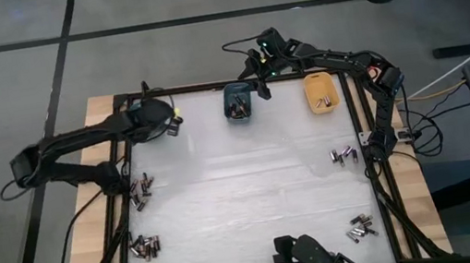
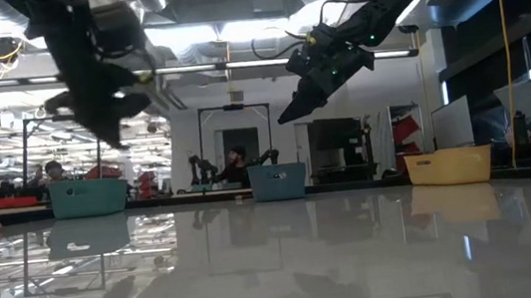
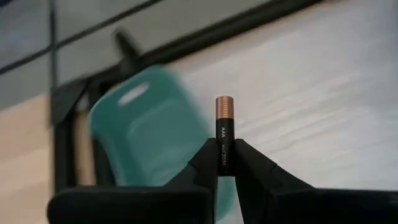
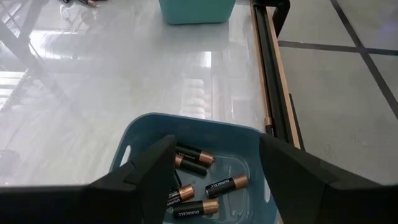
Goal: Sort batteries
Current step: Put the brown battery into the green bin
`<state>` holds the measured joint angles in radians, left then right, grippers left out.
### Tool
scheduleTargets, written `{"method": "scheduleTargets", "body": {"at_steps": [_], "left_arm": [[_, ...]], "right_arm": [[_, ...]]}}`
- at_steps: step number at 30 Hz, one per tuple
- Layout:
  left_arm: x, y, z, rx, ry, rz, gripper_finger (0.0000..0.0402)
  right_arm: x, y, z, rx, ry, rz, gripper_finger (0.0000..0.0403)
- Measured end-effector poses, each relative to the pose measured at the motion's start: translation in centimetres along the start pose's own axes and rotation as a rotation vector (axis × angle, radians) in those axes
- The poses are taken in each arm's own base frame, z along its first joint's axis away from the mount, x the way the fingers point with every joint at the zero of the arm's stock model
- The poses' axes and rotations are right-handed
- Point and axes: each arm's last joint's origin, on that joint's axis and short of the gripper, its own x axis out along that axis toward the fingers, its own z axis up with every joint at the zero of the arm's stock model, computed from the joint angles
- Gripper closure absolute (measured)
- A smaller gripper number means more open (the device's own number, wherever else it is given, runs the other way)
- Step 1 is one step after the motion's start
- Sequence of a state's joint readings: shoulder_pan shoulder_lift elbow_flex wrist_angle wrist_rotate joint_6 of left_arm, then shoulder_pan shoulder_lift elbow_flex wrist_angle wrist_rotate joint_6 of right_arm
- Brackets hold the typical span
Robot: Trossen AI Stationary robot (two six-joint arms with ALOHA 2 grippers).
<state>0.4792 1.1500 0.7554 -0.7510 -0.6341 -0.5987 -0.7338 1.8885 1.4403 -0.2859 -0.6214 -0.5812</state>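
Note:
My left gripper (image 3: pixel 224 148) is shut on one black AAA battery (image 3: pixel 224 127) with a coppery end. It hangs high over the table's far-left corner (image 1: pixel 171 125), with the teal bin (image 3: pixel 143 140) below it. My right gripper (image 4: pixel 216 143) is open and hovers over the blue bin (image 4: pixel 249 146) at the middle of the far edge (image 1: pixel 237 103). Several black-and-copper batteries (image 4: pixel 194 155) lie on that bin's floor. Loose batteries lie in small heaps on the table (image 1: pixel 139 190), (image 1: pixel 145 247), (image 1: pixel 343 154), (image 1: pixel 360 228). My left gripper pinches the battery's black lower end (image 3: pixel 224 163) between its two fingers. The fingers lie across the cell. The battery is lifted clear and sticks out past the fingertips, with its coppery end (image 3: pixel 224 106) free.
The orange bin (image 1: pixel 321 92) stands at the far right with a few batteries in it. In the low view the teal bin (image 2: pixel 89 197), blue bin (image 2: pixel 278 181) and orange bin (image 2: pixel 450 165) line the far edge. A dark frame (image 1: pixel 126 213) rims the table. People sit in the room behind.

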Motion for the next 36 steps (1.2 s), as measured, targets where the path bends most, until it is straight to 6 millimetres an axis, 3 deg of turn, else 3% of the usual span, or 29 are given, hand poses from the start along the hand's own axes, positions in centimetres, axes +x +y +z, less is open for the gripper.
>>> {"method": "scheduleTargets", "body": {"at_steps": [9, 22, 26, 32, 36], "left_arm": [[1.9, 1.2, -1.4, -0.059, 0.080, 0.073, 0.0372], [2.2, 1.0, -1.1, -0.012, 0.049, 0.046, 0.0278], [2.1, 0.4, 0.1, -0.043, -0.050, -0.025, 0.0262], [1.0, -2.2, 3.8, -0.014, -0.372, -0.367, 0.0257], [2.3, -3.5, 5.1, -0.004, -0.465, -0.419, 0.0257]], "right_arm": [[0.0, 0.1, 0.0, 0.001, -0.008, 0.015, 0.0169], [0.0, 0.0, 0.0, 0.000, -0.009, 0.015, 0.0169], [0.0, 0.0, 0.0, 0.000, -0.009, 0.015, 0.0169], [-0.2, -0.2, -0.2, 0.004, 0.004, -0.009, 0.0169], [-0.1, -0.2, -0.2, 0.014, 0.008, -0.010, 0.0169]]}}
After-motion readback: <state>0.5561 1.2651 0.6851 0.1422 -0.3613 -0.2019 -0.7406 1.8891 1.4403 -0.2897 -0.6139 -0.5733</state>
